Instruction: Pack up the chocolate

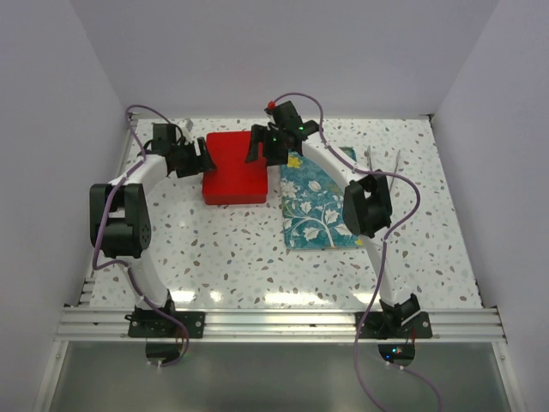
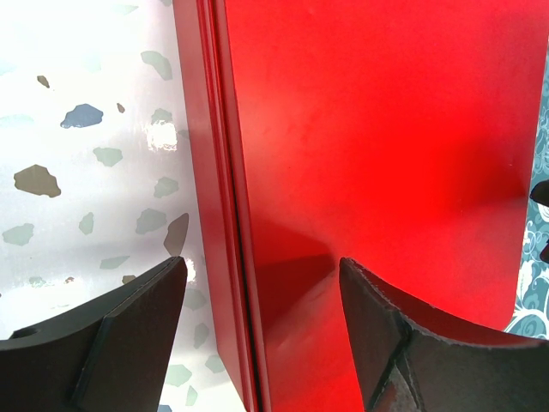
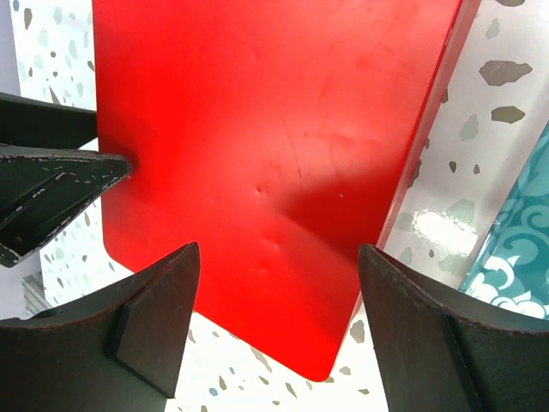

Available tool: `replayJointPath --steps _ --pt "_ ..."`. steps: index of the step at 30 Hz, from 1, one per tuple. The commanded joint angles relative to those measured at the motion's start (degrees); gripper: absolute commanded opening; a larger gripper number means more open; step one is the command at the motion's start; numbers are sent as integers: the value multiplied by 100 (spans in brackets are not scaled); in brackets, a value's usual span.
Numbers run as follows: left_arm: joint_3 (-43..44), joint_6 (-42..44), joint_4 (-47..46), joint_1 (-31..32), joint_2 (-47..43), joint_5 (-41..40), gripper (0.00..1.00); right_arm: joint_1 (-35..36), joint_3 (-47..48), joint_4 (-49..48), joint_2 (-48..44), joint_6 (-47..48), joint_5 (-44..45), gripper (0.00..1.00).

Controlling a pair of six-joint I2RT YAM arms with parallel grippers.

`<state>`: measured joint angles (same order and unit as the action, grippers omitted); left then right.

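No chocolate shows in any view. A closed red box point(image 1: 233, 172) stands at the back middle of the table. My left gripper point(image 1: 204, 160) is open at the box's left edge. In the left wrist view the gripper point(image 2: 262, 262) straddles that edge, one finger over the speckled table and the other over the red lid point(image 2: 369, 129). My right gripper point(image 1: 257, 146) is open over the box's far right part. In the right wrist view it point(image 3: 279, 249) hovers above a corner of the lid point(image 3: 257, 129), holding nothing. The left gripper's fingers point(image 3: 51, 180) appear at that view's left side.
A teal tray point(image 1: 313, 210) with a white flower print lies just right of the red box, its edge also showing in the wrist views point(image 2: 536, 283) point(image 3: 515, 266). The speckled table point(image 1: 232, 249) is walled in white at the back and both sides.
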<state>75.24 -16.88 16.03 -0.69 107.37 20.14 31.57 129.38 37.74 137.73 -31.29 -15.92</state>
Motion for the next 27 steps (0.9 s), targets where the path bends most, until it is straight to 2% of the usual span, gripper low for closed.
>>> replayJointPath --steps 1,11,12,15,27 --pt "175 89 -21 16 -182 43 77 51 78 -56 -150 35 1 77" --pt "166 89 -30 25 -190 43 77 24 0 -108 -361 53 239 80" --pt "166 98 -30 25 -199 43 78 16 -44 -152 -405 35 221 87" --pt "149 106 -30 16 -208 42 78 -11 -264 -337 -501 -44 186 89" --pt "140 98 -48 16 -217 51 78 -63 -467 -574 -458 -202 37 90"
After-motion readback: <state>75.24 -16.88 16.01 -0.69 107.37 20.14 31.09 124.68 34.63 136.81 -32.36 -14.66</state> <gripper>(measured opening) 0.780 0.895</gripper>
